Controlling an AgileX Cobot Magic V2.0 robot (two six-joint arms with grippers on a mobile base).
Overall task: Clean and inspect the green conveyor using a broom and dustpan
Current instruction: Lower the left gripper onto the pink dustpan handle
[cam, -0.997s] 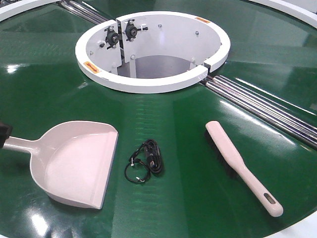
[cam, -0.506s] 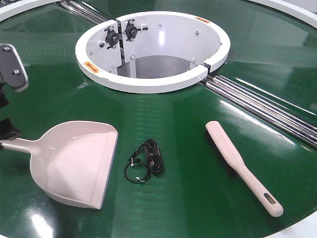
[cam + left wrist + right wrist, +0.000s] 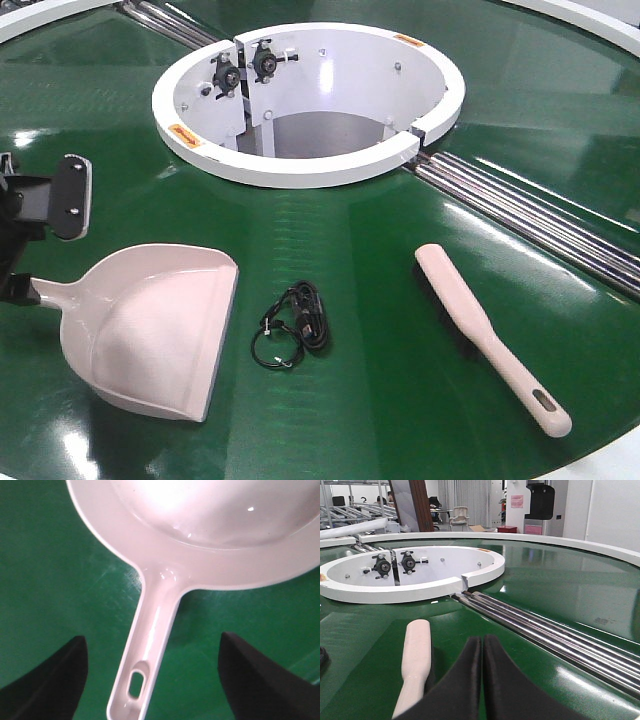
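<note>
While both claws hang low over the green conveyor [image 3: 340, 410], neither holds a tool.
The dustpan [image 3: 200, 525] lies flat, its handle running untouched between the wide-spread fingers of the left gripper [image 3: 152, 640]. The broom [image 3: 415, 655] lies just left of the right gripper [image 3: 482, 641], whose fingers press together on nothing. A black cable coil [image 3: 295, 325] sits between both tools.
</note>
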